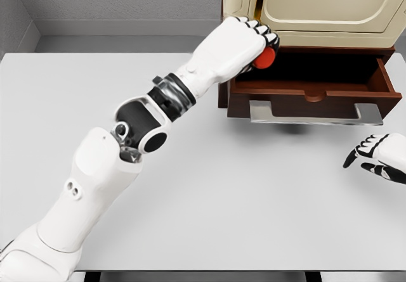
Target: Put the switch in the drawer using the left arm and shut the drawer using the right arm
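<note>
My left hand (pixel 257 41) reaches across the table to the left end of the open drawer (pixel 355 98). Its fingers are curled around a red switch (pixel 264 58), of which only a rounded red part shows below the fingers. The hand holds it over the drawer's left rear corner. The drawer is dark brown wood with a silver handle (pixel 315 116) along its front, pulled out from a cream cabinet (pixel 317 9). My right hand (pixel 379 157) rests on the table at the right edge, fingers relaxed, in front of the drawer's right end.
The light grey table (pixel 209 199) spreads out in front of the cabinet. Grey walls rise behind it. My left arm (pixel 146 123) crosses the table diagonally from the lower left.
</note>
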